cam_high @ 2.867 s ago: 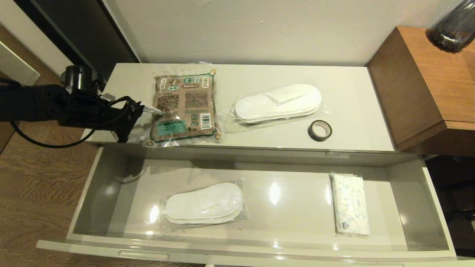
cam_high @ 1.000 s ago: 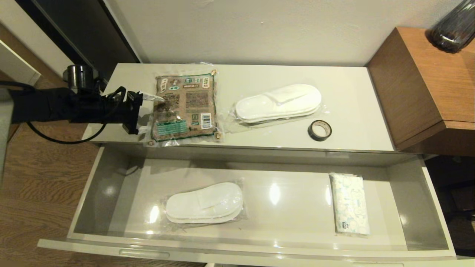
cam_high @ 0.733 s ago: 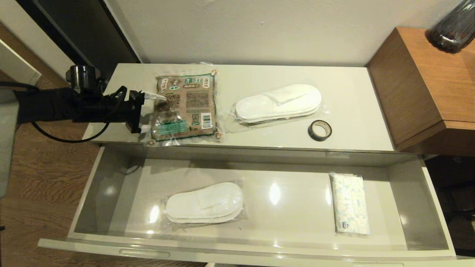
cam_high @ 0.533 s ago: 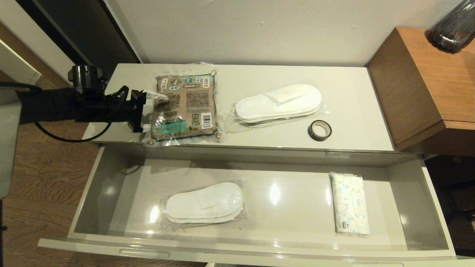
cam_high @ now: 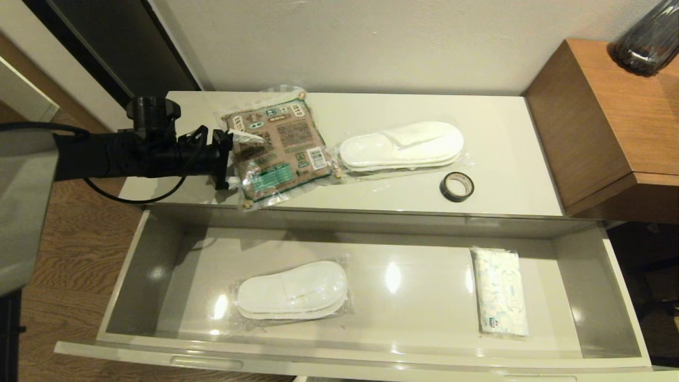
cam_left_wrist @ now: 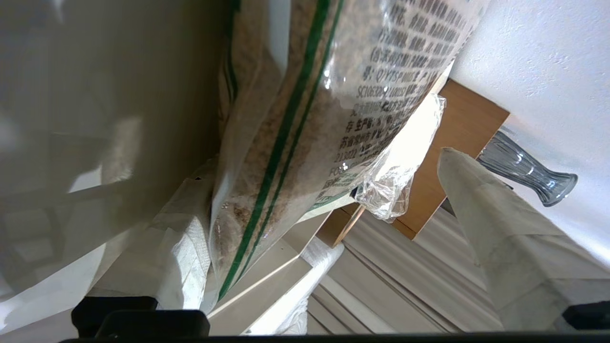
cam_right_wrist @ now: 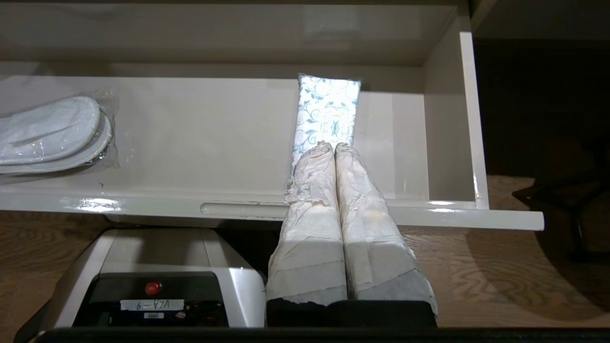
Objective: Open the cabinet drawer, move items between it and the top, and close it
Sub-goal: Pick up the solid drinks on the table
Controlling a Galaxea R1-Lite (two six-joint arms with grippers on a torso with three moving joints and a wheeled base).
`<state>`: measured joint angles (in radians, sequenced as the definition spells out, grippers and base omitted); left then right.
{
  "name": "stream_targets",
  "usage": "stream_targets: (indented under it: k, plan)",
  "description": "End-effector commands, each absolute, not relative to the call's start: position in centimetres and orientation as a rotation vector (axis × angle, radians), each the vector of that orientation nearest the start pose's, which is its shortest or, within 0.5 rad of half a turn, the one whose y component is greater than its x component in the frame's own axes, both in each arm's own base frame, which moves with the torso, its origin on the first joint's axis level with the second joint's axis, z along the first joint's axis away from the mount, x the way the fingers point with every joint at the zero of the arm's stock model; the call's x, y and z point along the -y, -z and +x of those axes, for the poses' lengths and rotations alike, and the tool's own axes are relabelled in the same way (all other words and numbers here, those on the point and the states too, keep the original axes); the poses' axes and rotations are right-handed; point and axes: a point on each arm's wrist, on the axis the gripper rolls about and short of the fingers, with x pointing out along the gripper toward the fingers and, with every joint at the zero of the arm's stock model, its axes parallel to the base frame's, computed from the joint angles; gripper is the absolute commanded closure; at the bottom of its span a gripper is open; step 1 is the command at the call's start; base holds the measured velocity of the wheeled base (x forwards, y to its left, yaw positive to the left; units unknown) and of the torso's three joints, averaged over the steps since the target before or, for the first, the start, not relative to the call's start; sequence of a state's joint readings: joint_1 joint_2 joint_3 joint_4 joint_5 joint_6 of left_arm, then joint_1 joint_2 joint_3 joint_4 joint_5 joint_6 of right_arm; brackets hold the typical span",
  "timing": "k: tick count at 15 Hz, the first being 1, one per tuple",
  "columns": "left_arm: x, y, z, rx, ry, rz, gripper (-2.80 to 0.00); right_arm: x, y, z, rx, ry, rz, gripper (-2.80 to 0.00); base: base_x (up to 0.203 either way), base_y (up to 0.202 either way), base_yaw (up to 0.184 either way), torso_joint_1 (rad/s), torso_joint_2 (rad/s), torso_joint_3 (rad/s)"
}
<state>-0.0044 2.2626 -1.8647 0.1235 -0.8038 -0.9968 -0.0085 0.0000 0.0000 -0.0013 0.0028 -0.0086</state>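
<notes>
Against a pale plastered wall (cam_high: pixel 371 42) stands the low off-white cabinet, its glossy top (cam_high: pixel 504 154) carrying three items. At the left end lies the packet (cam_high: pixel 278 151), brown with green print, skewed and with its near corner over the front edge. The left gripper (cam_high: pixel 233 159) reaches in level from the left, fingers spread wide with the packet's left edge between them; in the left wrist view the packet (cam_left_wrist: pixel 305 119) fills the gap beside one taped finger (cam_left_wrist: pixel 495 228), and whether the pads press it I cannot tell. Just right of the packet, touching its wrap, rests a wrapped pair of white slippers (cam_high: pixel 403 147). Near these, toward the front edge, sits the black tape roll (cam_high: pixel 456 186), apart from both.

Below, the drawer (cam_high: pixel 132 276) is pulled fully out, grey-beige inside with bright ceiling glints on its floor. A second wrapped slipper pair (cam_high: pixel 292 292) lies left of centre, and a white packet with blue pattern (cam_high: pixel 499 292) lies well apart toward the right end.

To the right rises a higher orange-brown wooden unit (cam_high: pixel 610 122) with a dark glass vase (cam_high: pixel 647 42) on it. Wood-grain flooring (cam_high: pixel 69 254) shows at the left, with a dark panel (cam_high: pixel 106 48) behind.

The right gripper (cam_right_wrist: pixel 334 148) is parked in front of the drawer's front edge, its taped fingers pressed together and holding nothing.
</notes>
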Motion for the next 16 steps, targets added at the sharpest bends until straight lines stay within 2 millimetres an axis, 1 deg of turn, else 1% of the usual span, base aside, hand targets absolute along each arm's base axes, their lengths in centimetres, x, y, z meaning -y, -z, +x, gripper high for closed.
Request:
stream_targets:
  k: [1, 5, 8, 10, 16]
  plan:
    - [2.6, -17.9, 46.6, -0.887, 0.486, -1.134, -2.8, 0.0, -7.6, -2.3, 0.002, 0.005, -0.009, 0.0, 0.0, 0.0, 0.0, 0.0, 0.0, 0.0]
    - [2.5, -17.9, 46.6, -0.879, 0.467, -1.133, -2.8, 0.0, -7.6, -2.3, 0.002, 0.005, -0.009, 0.0, 0.0, 0.0, 0.0, 0.0, 0.0, 0.0]
    - [2.4, -17.3, 47.3, -0.821, 0.345, -1.112, -2.8, 0.0, -7.6, -2.3, 0.002, 0.005, -0.009, 0.0, 0.0, 0.0, 0.0, 0.0, 0.0, 0.0]
    - [2.3, -17.3, 47.4, -0.787, 0.281, -1.1, -2.8, 0.0, -7.6, -2.3, 0.002, 0.003, -0.009, 0.0, 0.0, 0.0, 0.0, 0.0, 0.0, 0.0]
    - [2.5, -17.3, 47.8, -0.767, 0.264, -1.089, -2.8, 0.0, -7.6, -2.3, 0.002, 0.005, -0.009, 0.0, 0.0, 0.0, 0.0, 0.0, 0.0, 0.0]
